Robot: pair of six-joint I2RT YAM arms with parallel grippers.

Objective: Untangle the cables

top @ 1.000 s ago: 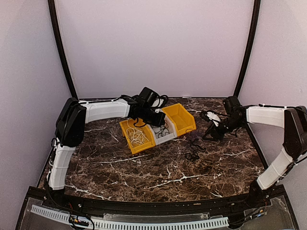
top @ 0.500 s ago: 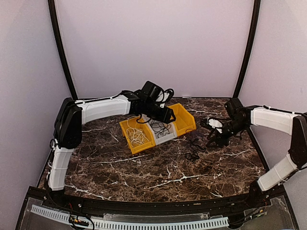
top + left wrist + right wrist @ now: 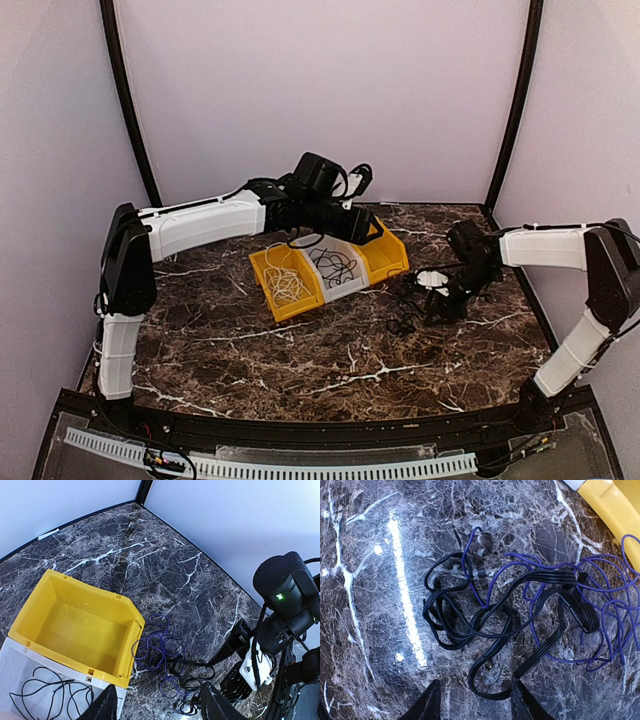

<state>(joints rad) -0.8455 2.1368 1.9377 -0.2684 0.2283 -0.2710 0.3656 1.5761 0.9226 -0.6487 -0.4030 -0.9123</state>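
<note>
Right hand (image 3: 476,702) positioned over cable tangle (image 3: 547,575) on desk (image 3: 370,555), spread apart, presumably for pickup. Left hand (image 3: 159,706) held near yellow bin (image 3: 80,615), apart, empty.

My top view is evenly and softly lit from overhead, with only faint shadows on the surface (image 3: 300,350). On the right wrist feed a hard white glare streak runs down the glossy marble, and the right pincer (image 3: 476,702) shows dark and slightly soft. The left wrist feed is bright and crisp.
</note>
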